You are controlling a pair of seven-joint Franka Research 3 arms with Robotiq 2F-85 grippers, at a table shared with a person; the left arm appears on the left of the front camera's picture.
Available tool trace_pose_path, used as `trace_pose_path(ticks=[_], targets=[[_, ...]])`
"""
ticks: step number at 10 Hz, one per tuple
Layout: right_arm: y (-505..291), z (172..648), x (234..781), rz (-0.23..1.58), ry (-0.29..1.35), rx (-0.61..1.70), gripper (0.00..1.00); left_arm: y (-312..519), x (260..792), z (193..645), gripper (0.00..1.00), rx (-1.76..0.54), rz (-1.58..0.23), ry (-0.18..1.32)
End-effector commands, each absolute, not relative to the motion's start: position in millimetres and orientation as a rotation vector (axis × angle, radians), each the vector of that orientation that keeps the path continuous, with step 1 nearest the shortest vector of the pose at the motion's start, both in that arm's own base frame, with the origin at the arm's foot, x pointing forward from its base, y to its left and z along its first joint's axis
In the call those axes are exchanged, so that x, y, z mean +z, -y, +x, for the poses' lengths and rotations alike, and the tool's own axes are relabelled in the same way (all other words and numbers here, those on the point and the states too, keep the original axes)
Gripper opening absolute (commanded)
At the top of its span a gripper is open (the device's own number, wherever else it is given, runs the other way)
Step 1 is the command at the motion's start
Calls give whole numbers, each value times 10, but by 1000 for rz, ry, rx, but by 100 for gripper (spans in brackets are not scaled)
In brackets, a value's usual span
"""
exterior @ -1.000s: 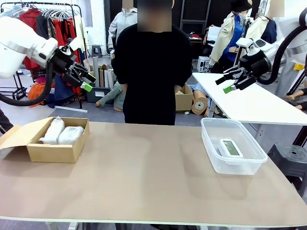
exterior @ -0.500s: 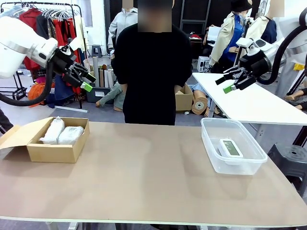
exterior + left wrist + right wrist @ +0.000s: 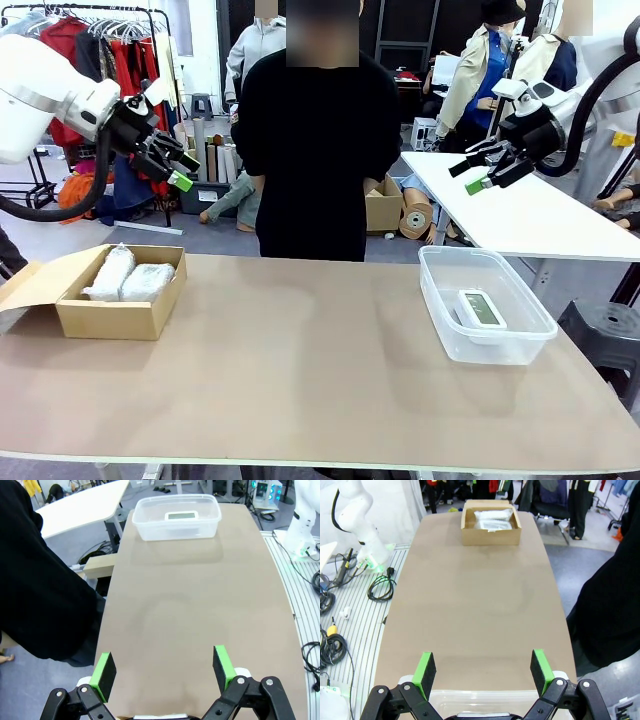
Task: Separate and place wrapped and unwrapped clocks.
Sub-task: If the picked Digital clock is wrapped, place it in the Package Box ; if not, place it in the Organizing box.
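Observation:
Two bubble-wrapped clocks [image 3: 128, 276] lie side by side in the brown cardboard box [image 3: 115, 315] at the table's left; the right wrist view has them far off [image 3: 492, 519]. The bare white clock [image 3: 480, 307] with its grey screen rests in the clear plastic tub [image 3: 487, 340] at the right, and shows in the left wrist view [image 3: 181, 515]. My left gripper [image 3: 183, 170] hangs open high above the left side, holding nothing. My right gripper [image 3: 473, 175] hangs open high above the right side, also holding nothing.
A person in black [image 3: 318, 150] stands at the table's far edge, hands behind the back. The box's flap [image 3: 40, 280] lies open to the left. A white table [image 3: 520, 215] stands behind at the right. The brown tabletop [image 3: 320, 370] between box and tub is bare.

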State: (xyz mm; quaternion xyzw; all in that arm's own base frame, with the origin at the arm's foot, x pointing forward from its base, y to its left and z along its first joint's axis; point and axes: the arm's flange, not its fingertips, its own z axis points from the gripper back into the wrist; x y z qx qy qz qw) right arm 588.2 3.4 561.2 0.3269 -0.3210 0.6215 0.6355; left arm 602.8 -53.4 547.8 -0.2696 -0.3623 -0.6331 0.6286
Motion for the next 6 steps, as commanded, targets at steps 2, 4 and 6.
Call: trace_pose_path(ticks=[2,4,6], targets=[[-47,5874,5628,752,742,1419,100,531,5497,6019,100,-1455,-622,832],[-47,5874,5628,752,742,1419,100,531,5497,6019,100,-1455,-622,832],[-47,5874,5628,752,742,1419,100,531,5497,6019,100,-1455,-622,832]])
